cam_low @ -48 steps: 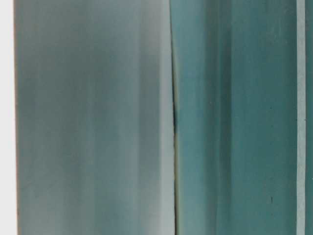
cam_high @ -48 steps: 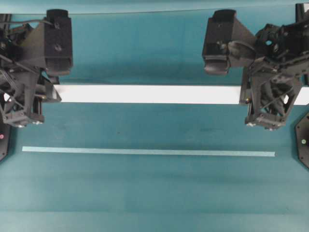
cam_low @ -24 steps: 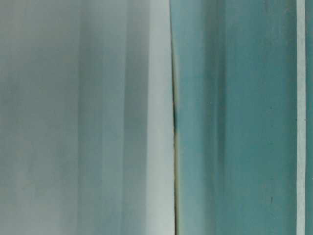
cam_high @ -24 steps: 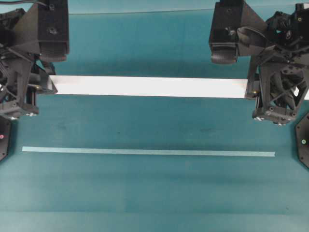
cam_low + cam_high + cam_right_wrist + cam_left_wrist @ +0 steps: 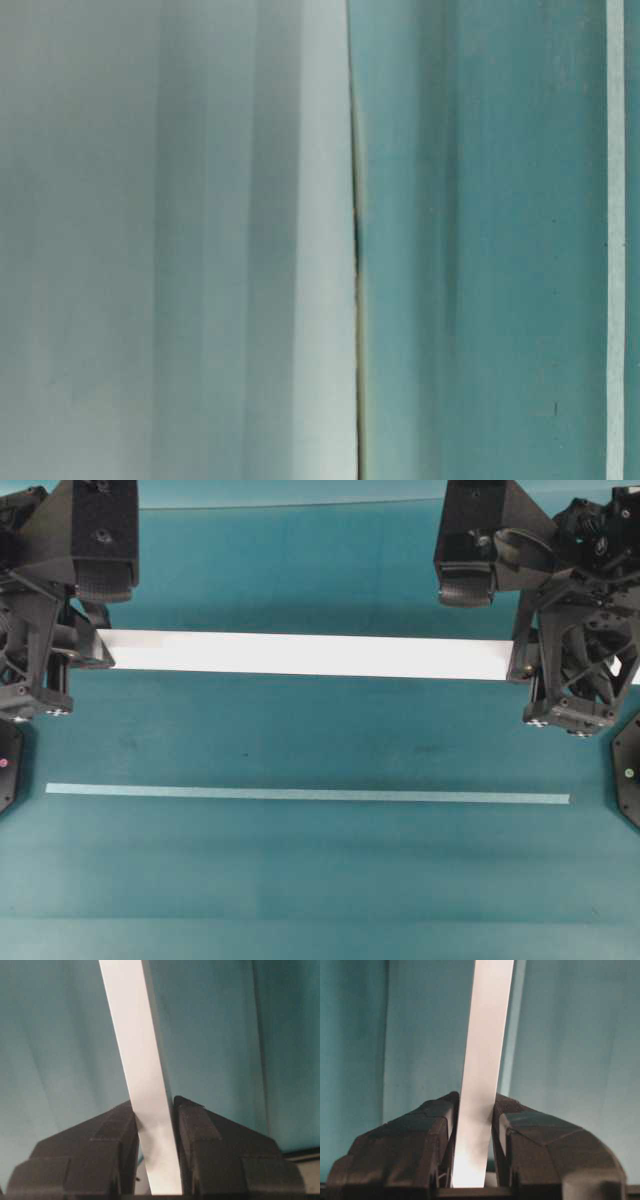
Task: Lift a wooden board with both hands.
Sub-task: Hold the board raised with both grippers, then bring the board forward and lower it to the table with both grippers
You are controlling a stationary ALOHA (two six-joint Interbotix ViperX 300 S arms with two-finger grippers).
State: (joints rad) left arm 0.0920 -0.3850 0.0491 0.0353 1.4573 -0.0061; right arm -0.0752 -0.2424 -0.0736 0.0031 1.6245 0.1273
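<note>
The white board (image 5: 310,655) runs across the upper part of the overhead view, almost from edge to edge, and each end disappears into a black gripper. The left gripper (image 5: 95,652) has it at the far left of the frame, the right gripper (image 5: 520,665) at the far right. Taking it by both ends makes sense: a plank this long and thin would tip or swing if pinched at only one spot, so a hold at each end keeps it level.

The wrist views settle the grip. In the left one, the left gripper (image 5: 475,1125) is clamped on the board (image 5: 482,1085), a black jaw pressed against each flat face, with the plank running straight up the middle of the picture. The right one shows the same (the board (image 5: 145,1090) leans a little toward the upper left there), with the right gripper (image 5: 155,1125) squeezed firmly onto it.

Below the board in the overhead view, well apart from it, a thin pale teal strip (image 5: 308,795) lies flat on the teal table (image 5: 320,880), untouched. I'd judge the board is already off the table, though the blurred table-level view doesn't make that plain.
</note>
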